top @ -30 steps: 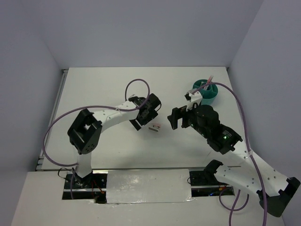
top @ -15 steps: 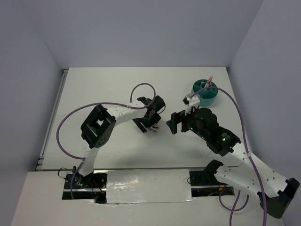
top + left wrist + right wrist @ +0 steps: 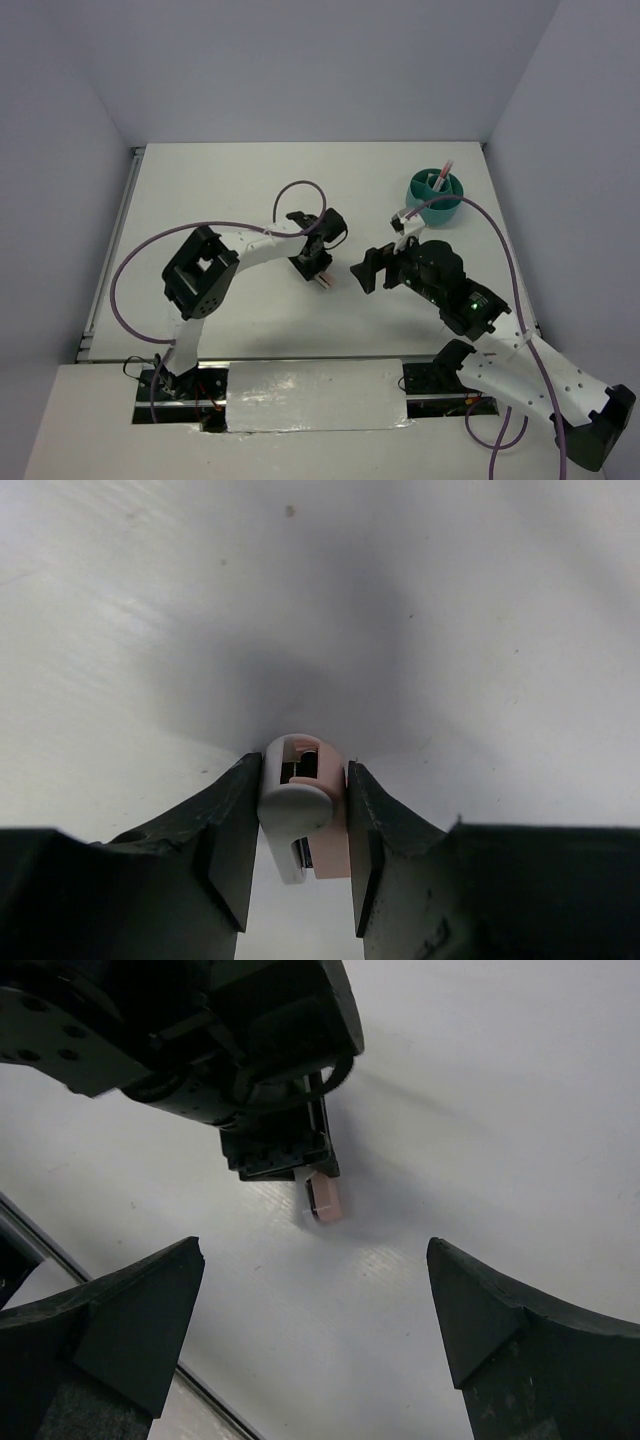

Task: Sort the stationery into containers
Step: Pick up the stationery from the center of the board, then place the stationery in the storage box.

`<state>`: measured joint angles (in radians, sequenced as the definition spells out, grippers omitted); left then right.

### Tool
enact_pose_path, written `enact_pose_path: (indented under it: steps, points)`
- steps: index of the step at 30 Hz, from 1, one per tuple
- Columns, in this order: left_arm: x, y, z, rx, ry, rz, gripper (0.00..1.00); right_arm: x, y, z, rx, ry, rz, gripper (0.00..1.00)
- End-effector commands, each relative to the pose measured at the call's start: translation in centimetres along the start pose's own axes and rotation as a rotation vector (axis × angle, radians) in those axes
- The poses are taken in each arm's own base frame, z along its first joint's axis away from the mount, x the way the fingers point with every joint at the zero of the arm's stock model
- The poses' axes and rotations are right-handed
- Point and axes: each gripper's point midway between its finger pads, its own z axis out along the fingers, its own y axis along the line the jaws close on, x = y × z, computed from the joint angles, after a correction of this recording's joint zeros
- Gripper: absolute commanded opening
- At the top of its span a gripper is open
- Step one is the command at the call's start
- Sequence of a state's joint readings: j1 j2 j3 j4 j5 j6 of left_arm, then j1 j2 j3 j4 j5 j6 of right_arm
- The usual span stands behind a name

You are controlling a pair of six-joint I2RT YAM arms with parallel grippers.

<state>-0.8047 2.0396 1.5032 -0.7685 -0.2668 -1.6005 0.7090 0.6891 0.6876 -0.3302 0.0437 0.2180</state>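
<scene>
1. My left hand (image 3: pixel 320 274) is pinching the short pink stub (image 3: pixel 300 805). Both fingers (image 3: pixel 235 830) are pressing flat against its sides, so the hand is closed down to about the stub's width.
2. In the left wrist view, the stub is showing a pale grey-white rounded cap on the left half and pink on the right half. It's poking out a bit past my fingertips.
3. The stub is sitting right down at the table (image 3: pixel 220 190), roughly mid-table and a little right of centre. I can't tell if it's resting on the surface or hanging just off it.
4. My right hand (image 3: pixel 312 1260) is hovering near the left one, just to its right and pointing toward it. Its fingers are spread wide apart with nothing between them but bare table.
5. The right wrist camera is looking straight at the left hand and the stub's pink end sticking out below it.
6. The round teal organiser (image 3: pixel 434 195) is standing well apart from the stub, toward the far right of the table.
7. A thin pink pen (image 3: pixel 443 172) is leaning upright in the organiser. I can't make out which compartment from up here.
</scene>
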Motion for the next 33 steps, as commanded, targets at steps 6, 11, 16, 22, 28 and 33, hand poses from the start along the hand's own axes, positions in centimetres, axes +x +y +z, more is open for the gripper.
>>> enact_pose_path:
  steps: [6,11,16,22,28,33]
  points:
    - [-2.1,-3.1,-10.2,0.439,-0.148,0.116,0.0,0.3,3.6,0.8,-0.225,-0.134,0.134,1.0]
    - [-1.7,-4.2,-14.8,0.655,-0.181,0.156,0.0,-0.8,4.9,0.9,-0.313,-0.237,0.2,0.95]
    - [-1.0,-4.9,-18.7,0.824,-0.161,0.163,0.0,-1.6,4.4,1.9,-0.282,-0.28,0.257,0.85]
    - [-0.5,-4.8,-20.6,0.89,-0.149,0.158,0.0,-2.3,3.7,2.3,-0.24,-0.304,0.281,0.66]
    - [-0.5,-4.9,-21.2,0.907,-0.153,0.151,0.0,-0.8,3.8,3.6,-0.235,-0.236,0.269,0.63]
    - [-0.5,-5.1,-21.5,0.919,-0.151,0.159,0.0,-0.1,3.7,3.8,-0.235,-0.225,0.253,0.56]
